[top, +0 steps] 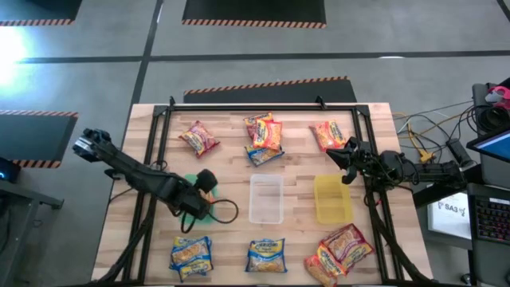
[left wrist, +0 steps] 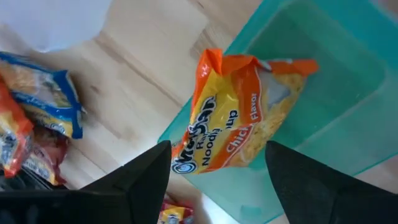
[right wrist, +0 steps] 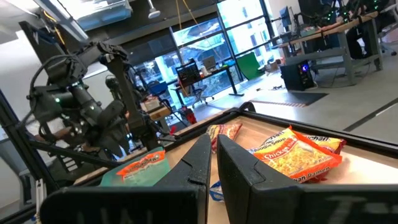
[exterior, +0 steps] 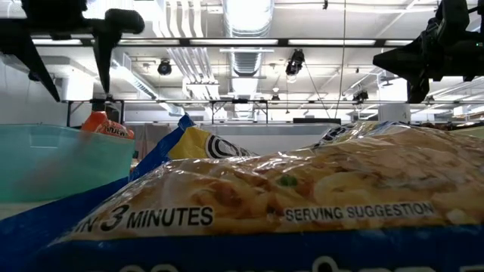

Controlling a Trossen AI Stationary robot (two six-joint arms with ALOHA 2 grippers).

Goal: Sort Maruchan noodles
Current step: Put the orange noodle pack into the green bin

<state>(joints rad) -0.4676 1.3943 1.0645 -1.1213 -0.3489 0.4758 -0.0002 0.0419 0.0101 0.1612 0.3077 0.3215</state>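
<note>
An orange-yellow noodle packet (left wrist: pixel 233 118) lies tilted over the rim of the green bin (left wrist: pixel 323 93), its far end inside the bin. My left gripper (left wrist: pixel 217 148) is open just above it, one finger on each side of the packet's near end, apart from it. In the high view this gripper (top: pixel 205 182) is over the green bin (top: pixel 194 206). My right gripper (right wrist: pixel 213 142) is shut and holds nothing, raised near the orange packet (top: pixel 328 134) at the far right (top: pixel 340 155). Other packets lie flat on the table.
A clear bin (top: pixel 266 198) and a yellow bin (top: pixel 332 199) stand mid-table. A red-pink packet (top: pixel 198 137) and a small pile (top: pixel 263 137) lie at the far side. Blue packets (top: pixel 191 253) (top: pixel 266 255) and a red-orange pile (top: pixel 339 251) lie near. A cable loop (top: pixel 225 211) trails by the green bin.
</note>
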